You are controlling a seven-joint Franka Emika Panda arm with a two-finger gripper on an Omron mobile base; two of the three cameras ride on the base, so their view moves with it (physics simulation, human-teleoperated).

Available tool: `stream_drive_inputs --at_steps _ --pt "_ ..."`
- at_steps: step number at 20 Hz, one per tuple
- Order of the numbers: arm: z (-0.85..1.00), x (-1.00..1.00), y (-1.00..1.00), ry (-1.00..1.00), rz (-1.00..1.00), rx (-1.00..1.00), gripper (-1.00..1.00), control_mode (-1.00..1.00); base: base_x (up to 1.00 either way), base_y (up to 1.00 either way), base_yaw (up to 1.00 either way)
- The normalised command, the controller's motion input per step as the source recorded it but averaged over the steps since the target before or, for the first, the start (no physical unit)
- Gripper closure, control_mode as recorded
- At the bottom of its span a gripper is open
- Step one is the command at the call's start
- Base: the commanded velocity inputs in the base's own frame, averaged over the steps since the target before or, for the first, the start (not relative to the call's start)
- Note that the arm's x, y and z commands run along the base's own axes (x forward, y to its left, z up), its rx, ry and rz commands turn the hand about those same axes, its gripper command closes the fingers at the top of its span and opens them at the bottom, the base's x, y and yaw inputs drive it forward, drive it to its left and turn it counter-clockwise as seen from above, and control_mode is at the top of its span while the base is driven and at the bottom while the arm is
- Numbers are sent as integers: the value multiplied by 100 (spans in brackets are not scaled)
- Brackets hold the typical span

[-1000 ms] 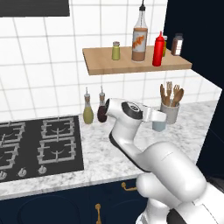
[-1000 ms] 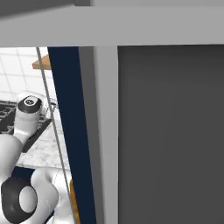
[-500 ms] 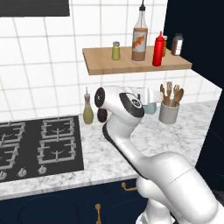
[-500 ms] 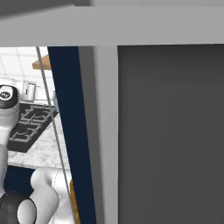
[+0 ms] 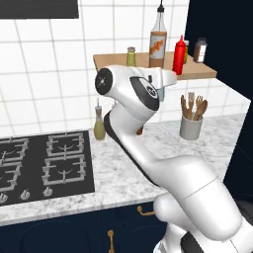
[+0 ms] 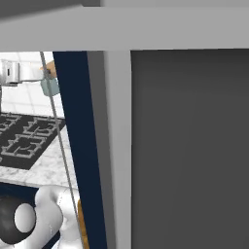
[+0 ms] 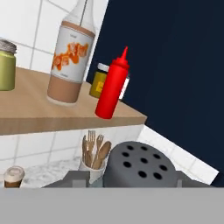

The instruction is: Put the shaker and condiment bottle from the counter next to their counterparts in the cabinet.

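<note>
My gripper (image 7: 141, 177) is shut on the pale blue-grey shaker (image 7: 139, 166), whose dark holed cap sits low in the hand view. In the right base view the shaker (image 6: 50, 86) hangs at the hand's end. The hand (image 5: 164, 79) is up at the front edge of the wooden shelf (image 5: 148, 69). On that shelf stand the yellow-green shaker (image 5: 131, 56), the tall bottle with orange-brown contents (image 5: 158, 39) and, just right of it, the red condiment bottle (image 5: 179, 55). The hand view shows the red bottle (image 7: 113, 85) upright beside the tall bottle (image 7: 70, 57).
A brown jar (image 5: 200, 49) stands at the shelf's right end, and a yellow jar (image 7: 99, 81) behind the red bottle. Below, a utensil holder (image 5: 191, 121), an olive cruet (image 5: 99, 123) and the black hob (image 5: 39, 163) are on the marble counter (image 5: 118, 173). A dark navy cabinet side (image 6: 78, 146) rises on the right.
The arm has risen from just above the counter to shelf height, carrying the shaker up and towards the shelf's front edge. The things on the shelf have not moved.
</note>
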Motion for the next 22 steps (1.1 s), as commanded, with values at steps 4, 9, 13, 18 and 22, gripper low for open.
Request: stream_drive_inputs --at_steps 4,9,13,18,22 --pt "74 39 45 -1 7 -2 100 -100 0 0 0" --pt "0 20 1 0 0 4 100 -100 0 0 0" --pt "1 66 21 0 -5 6 100 -100 0 0 0" --pt "0 16 3 0 -1 0 100 -100 0 0 0" --pt "0 57 6 0 0 6 100 -100 0 0 0"
